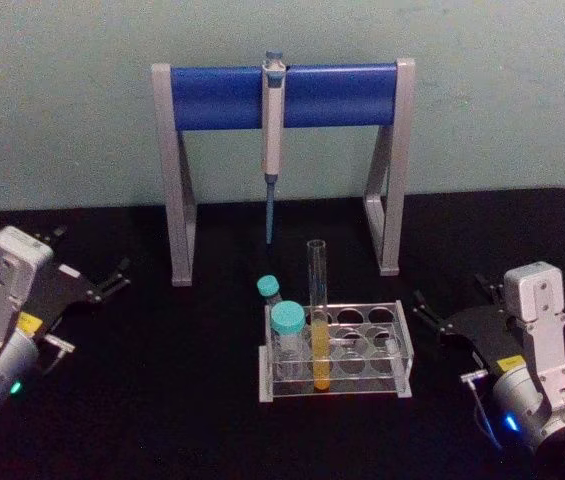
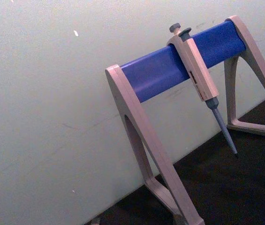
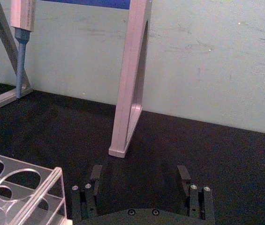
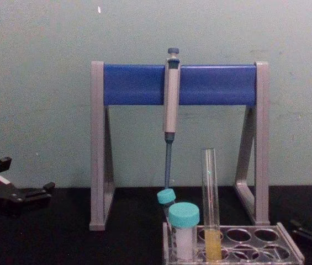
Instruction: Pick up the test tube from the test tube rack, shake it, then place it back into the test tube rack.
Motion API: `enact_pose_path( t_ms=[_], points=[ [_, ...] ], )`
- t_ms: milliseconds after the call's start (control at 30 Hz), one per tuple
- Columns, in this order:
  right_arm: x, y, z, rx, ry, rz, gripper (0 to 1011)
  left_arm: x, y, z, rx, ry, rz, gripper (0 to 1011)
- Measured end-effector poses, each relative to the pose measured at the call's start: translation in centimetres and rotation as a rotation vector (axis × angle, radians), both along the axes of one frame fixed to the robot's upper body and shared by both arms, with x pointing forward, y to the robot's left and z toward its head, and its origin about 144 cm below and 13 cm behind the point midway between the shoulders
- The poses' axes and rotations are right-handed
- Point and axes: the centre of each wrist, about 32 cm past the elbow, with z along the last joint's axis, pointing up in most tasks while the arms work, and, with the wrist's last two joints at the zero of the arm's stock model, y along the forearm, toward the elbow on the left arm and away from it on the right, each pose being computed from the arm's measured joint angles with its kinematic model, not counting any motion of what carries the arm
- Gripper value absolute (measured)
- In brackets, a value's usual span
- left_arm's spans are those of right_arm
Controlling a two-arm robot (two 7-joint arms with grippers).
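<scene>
The test tube point(image 1: 317, 300) is a tall clear glass tube with yellow-orange liquid in its lower part. It stands upright in a front hole of the clear plastic test tube rack point(image 1: 374, 378) at the table's middle. From the chest view the test tube point(image 4: 210, 204) rises well above the rack point(image 4: 288, 257). My left gripper point(image 1: 92, 252) rests open at the far left, well away from the rack. My right gripper point(image 1: 450, 292) is open just right of the rack, nothing between its fingers. In the right wrist view the right gripper point(image 3: 140, 174) faces the stand's leg, with the rack's corner point(image 3: 26, 187) beside it.
A grey stand with a blue crossbar point(image 1: 282, 95) spans the table behind the rack, and a pipette point(image 1: 273, 140) hangs from it. Two teal-capped tubes point(image 1: 286, 325) stand at the rack's left end. The wall is close behind.
</scene>
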Motion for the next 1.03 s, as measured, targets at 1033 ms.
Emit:
enact_pose_path(
  t_ms=[1033],
  points=[
    [0.0,0.0,0.0,0.001,0.0,-0.001,1000,0.0,0.0,0.0,0.0,0.0,0.0,1001]
  ],
)
